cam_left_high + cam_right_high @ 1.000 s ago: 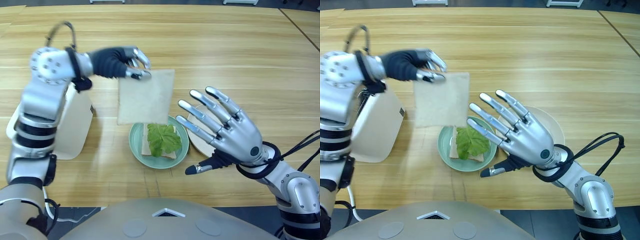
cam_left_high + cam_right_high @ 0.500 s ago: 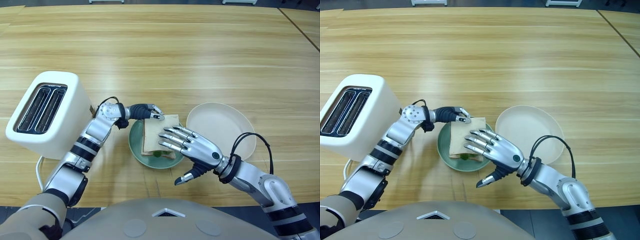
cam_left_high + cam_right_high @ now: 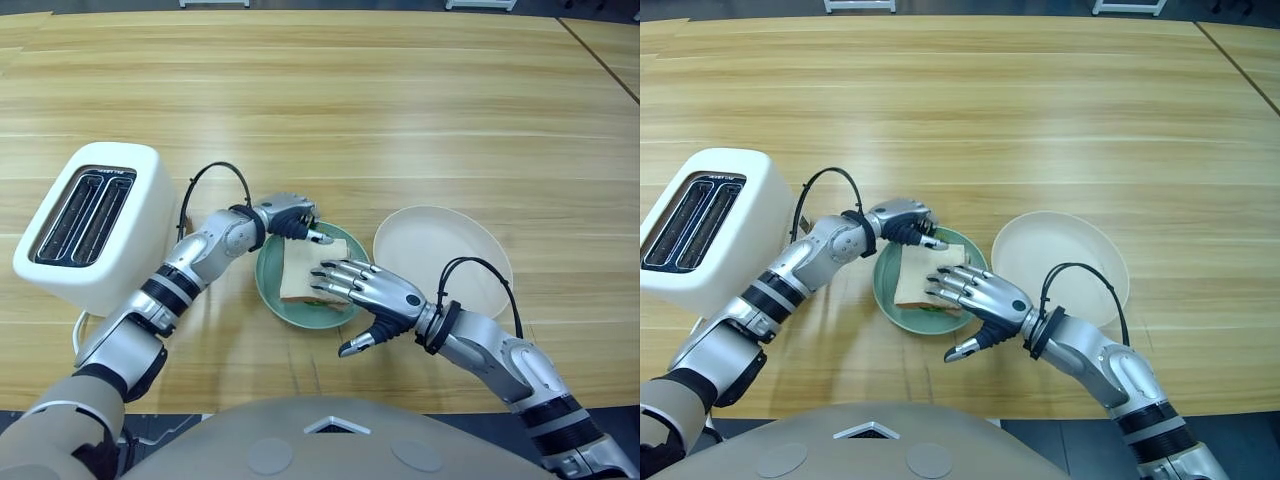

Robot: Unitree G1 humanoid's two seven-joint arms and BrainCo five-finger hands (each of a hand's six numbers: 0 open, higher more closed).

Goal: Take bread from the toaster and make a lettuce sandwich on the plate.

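The bread slice (image 3: 300, 272) lies flat on a round, glossy green plate (image 3: 268, 292) near the middle of the table (image 3: 400, 120). The slice is pale, squarish and matte with a soft, porous face, and it covers most of the plate's well. The left hand (image 3: 285, 213) sits at the slice's upper corner; its dark fingers are curled and their silver fingertips (image 3: 320, 238) are closed on that corner. The right hand (image 3: 378, 290), smooth silver metal, rests palm down on the slice's right side. Its fingers (image 3: 335, 272) are stretched out flat across the crumb and hold nothing, while the thumb juts toward the near table edge, off the plate.

A white toaster (image 3: 95, 225) with rounded corners and 2 long dark slots stands on the left, well apart from the green plate. A thin white cord (image 3: 78, 325) trails from its near side. An empty cream plate (image 3: 445, 255), round and matte, sits just right of the green one. The table is light wood in long planks with fine grain. Black cable loops arch over both wrists, and the right forearm crosses the cream plate's near rim.
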